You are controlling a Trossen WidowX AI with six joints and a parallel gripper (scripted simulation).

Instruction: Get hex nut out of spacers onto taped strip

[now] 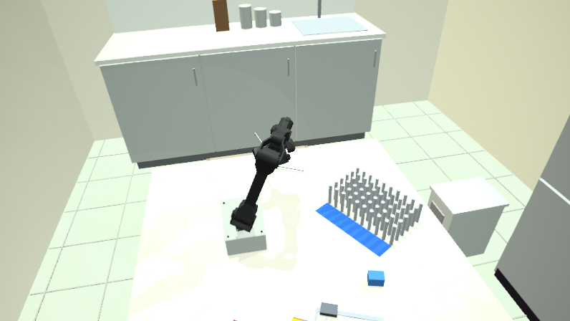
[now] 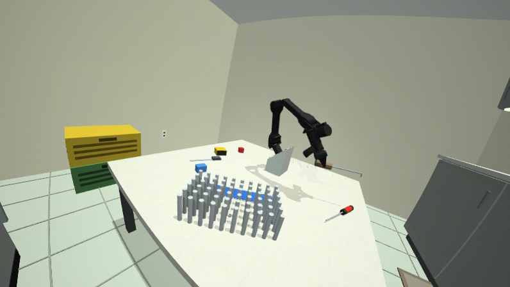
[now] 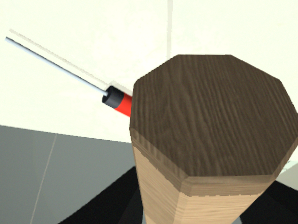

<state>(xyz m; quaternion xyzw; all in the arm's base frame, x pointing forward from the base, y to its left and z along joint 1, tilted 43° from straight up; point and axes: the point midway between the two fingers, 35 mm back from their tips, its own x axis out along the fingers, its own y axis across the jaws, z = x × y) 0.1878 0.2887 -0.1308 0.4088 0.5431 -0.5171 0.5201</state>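
A black robot arm [image 1: 259,179] rises from a grey pedestal [image 1: 255,243] on a white table [image 1: 191,255] and reaches toward the far edge. Its gripper [image 2: 320,159] is clamped on the wooden handle [image 3: 206,163] of a hook tool, whose thin metal rod [image 2: 348,171] sticks out sideways, raised above the table top. From the wrist camera the eight-sided handle end fills the view between the dark fingers. A red-handled screwdriver [image 2: 340,212] lies on the table close to the gripper. The field of upright grey spacers [image 1: 374,203] stands to one side, with the blue taped strip [image 1: 352,228] along its front edge. The hex nut [image 2: 229,214] shows as a small speck on the table between the spacers, inside the field. A blue block [image 1: 375,277] sits beyond the strip.
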